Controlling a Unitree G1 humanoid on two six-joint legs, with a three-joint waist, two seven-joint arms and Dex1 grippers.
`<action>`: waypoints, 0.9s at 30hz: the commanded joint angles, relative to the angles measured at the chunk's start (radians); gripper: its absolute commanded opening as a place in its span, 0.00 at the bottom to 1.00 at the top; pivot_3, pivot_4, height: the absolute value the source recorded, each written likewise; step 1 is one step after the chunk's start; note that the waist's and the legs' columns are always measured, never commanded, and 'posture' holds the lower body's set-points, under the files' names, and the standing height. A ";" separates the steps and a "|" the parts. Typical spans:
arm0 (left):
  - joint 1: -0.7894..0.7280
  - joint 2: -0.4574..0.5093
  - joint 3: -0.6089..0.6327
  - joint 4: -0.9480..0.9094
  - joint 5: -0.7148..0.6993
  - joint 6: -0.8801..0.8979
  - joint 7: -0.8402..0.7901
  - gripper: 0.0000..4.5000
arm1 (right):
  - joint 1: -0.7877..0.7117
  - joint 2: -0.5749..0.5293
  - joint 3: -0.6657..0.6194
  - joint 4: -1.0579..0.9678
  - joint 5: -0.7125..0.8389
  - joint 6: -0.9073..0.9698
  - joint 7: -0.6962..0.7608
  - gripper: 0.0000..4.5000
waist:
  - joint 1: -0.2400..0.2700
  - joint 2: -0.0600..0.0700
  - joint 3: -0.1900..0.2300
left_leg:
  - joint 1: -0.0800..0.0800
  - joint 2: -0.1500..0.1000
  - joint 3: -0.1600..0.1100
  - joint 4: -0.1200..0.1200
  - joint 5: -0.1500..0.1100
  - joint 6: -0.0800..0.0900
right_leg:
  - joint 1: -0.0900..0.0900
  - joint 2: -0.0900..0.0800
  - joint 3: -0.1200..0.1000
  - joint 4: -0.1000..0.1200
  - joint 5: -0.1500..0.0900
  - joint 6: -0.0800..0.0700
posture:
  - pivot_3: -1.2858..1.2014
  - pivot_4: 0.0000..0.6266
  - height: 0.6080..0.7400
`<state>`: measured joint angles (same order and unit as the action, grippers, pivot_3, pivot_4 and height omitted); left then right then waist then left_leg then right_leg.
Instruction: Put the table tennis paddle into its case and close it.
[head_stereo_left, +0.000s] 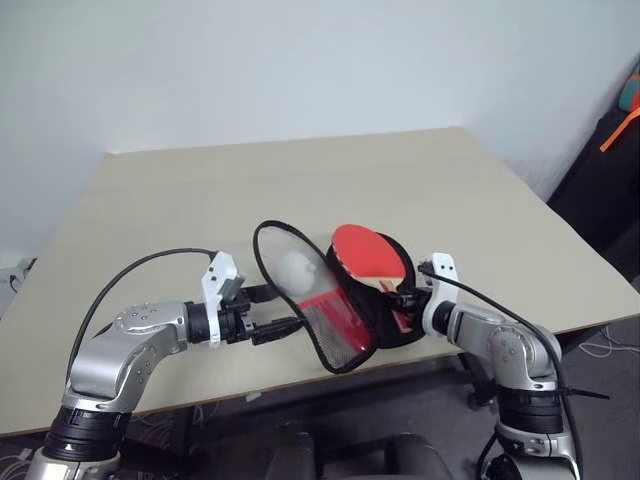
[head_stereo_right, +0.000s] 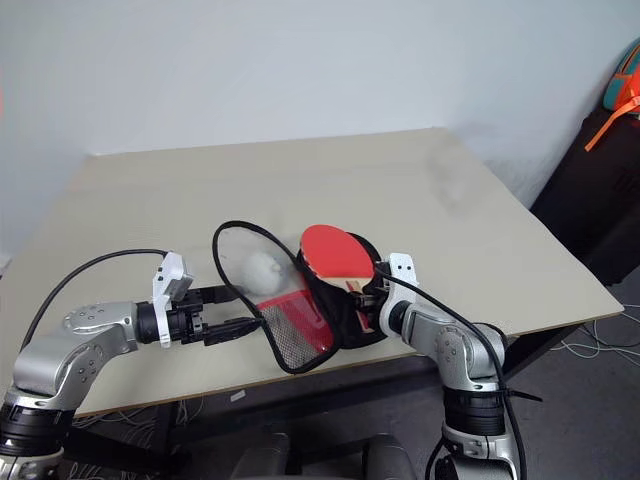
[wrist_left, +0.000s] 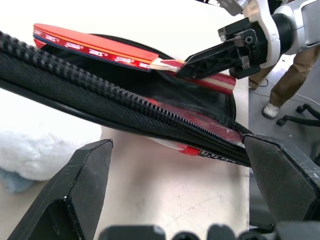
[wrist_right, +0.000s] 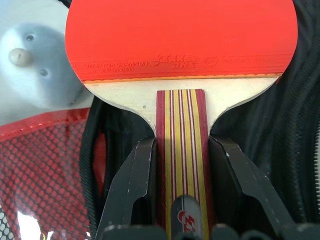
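The table tennis paddle (head_stereo_left: 366, 249) has a red face and a striped wooden handle (wrist_right: 180, 150). My right gripper (wrist_right: 180, 142) is shut on that handle, with the blade lying over the black half of the case (head_stereo_left: 403, 322) near the table's front edge. The case's mesh half (head_stereo_left: 308, 292), with a red inner pocket (wrist_right: 45, 165), stands raised to the left of the paddle. My left gripper (head_stereo_left: 289, 307) is open, and the mesh half's zipper edge (wrist_left: 150, 112) runs between its fingers (wrist_left: 75, 195). In the left wrist view my right gripper (wrist_left: 215, 55) grips the handle beyond the case.
A white soft object (head_stereo_left: 296, 270) lies on the beige table (head_stereo_left: 200, 200) behind the mesh. The table's front edge (head_stereo_left: 600, 315) is close to the case. A dark item with an orange strap (head_stereo_left: 620, 130) stands at the right. A person's leg (wrist_left: 290, 80) shows beside a chair base.
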<state>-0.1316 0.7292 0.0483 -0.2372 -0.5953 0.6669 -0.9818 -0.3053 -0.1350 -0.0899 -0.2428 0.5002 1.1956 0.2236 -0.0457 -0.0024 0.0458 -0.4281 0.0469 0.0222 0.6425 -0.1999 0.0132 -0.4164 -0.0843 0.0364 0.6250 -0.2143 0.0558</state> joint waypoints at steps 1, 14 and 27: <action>-0.016 -0.002 0.002 -0.007 0.004 -0.020 -0.008 1.00 | -0.007 -0.034 -0.017 -0.018 -0.008 -0.021 0.003 0.25 | 0.000 0.000 0.000 | 0.000 0.000 0.000 0.000 0.000 0.000 | 0.000 0.000 0.000 0.000 0.000 0.000 | 0.52 0.00 1.00; 0.007 -0.007 0.008 0.018 0.022 -0.053 -0.026 1.00 | -0.015 -0.101 0.008 0.009 -0.031 -0.061 0.014 0.25 | 0.000 0.000 0.000 | 0.000 0.000 0.000 0.000 0.000 0.000 | 0.001 0.000 0.000 0.000 0.000 0.000 | 0.52 0.00 1.00; 0.004 -0.018 0.004 0.032 0.037 -0.069 -0.034 1.00 | -0.023 -0.075 0.079 0.019 -0.073 -0.113 0.005 0.63 | -0.001 0.000 0.000 | 0.000 0.000 0.000 0.001 0.000 0.000 | 0.001 0.000 0.000 0.000 0.001 0.000 | 0.52 0.00 1.00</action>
<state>-0.1205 0.7066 0.0472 -0.1960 -0.5600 0.6162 -1.0068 -0.3183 -0.1936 -0.0183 -0.1872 0.4355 1.1032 0.2172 -0.0468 -0.0027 0.0457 -0.4279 0.0469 0.0222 0.6433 -0.1997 0.0135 -0.4155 -0.0842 0.0366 0.6251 -0.2130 0.0558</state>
